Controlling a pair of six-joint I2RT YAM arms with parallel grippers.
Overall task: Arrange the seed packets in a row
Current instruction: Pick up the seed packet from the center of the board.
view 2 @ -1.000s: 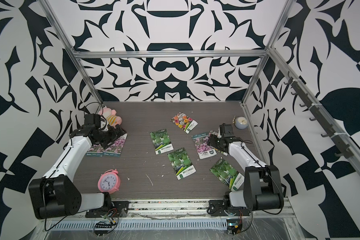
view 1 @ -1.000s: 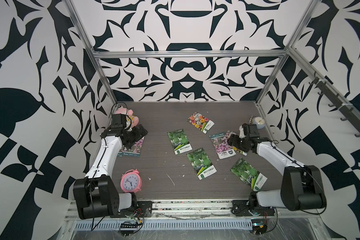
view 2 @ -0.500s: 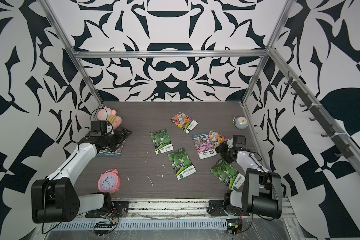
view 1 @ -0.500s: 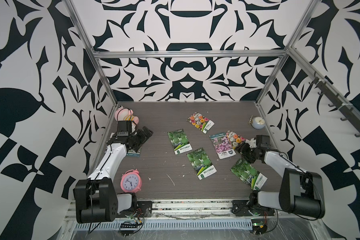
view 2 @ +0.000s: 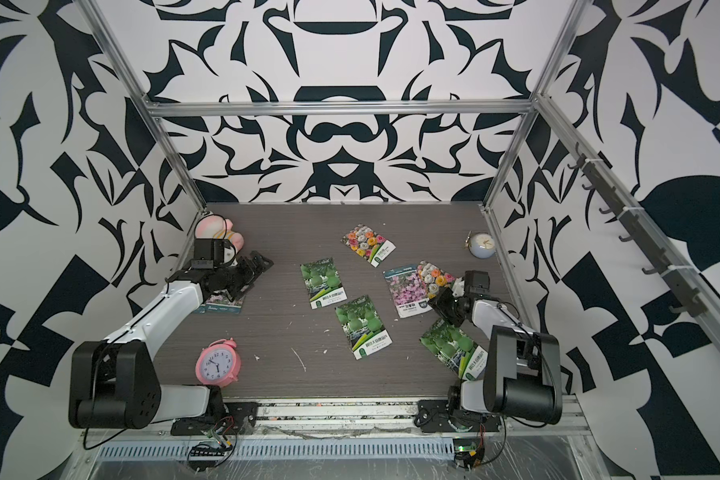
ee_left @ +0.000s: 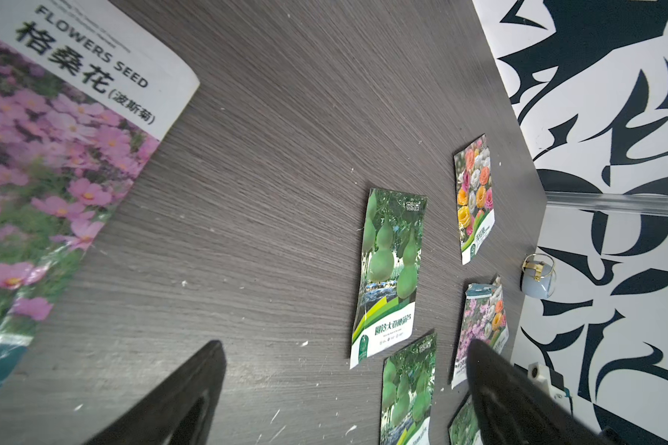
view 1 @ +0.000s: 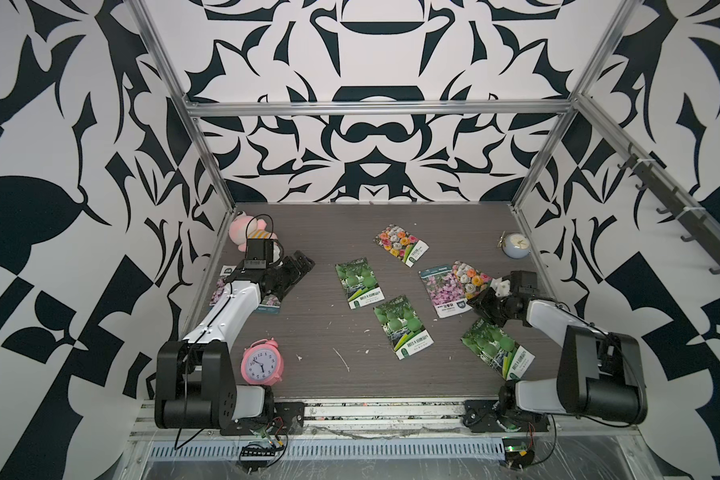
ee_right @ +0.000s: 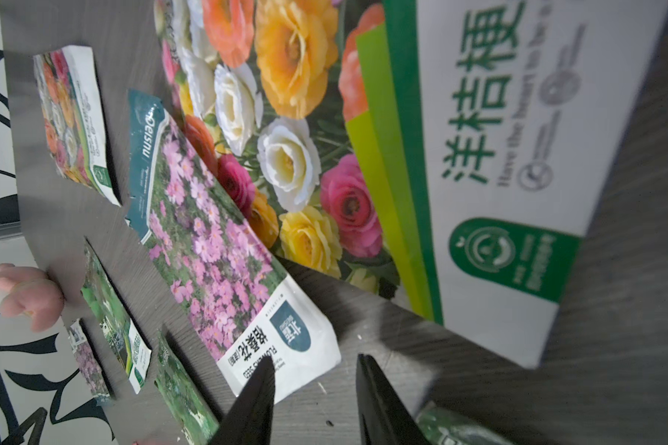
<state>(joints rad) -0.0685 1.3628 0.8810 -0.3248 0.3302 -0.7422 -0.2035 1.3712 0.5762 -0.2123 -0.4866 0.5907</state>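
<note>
One grey table [view 1: 308, 232] carries everything: the left gripper [view 1: 304, 264], at nine o'clock, gapes wide and empty just beside a purple-flower packet [ee_left: 55, 173]. The right gripper [ee_right: 315, 360], at three o'clock, stands narrowly parted with nothing between its fingers, beside another purple packet [view 1: 443, 291]. Further seed packets [view 1: 360, 282] lie scattered askew from centre to four o'clock, with a pink alarm clock [view 1: 262, 365] at seven.
</note>
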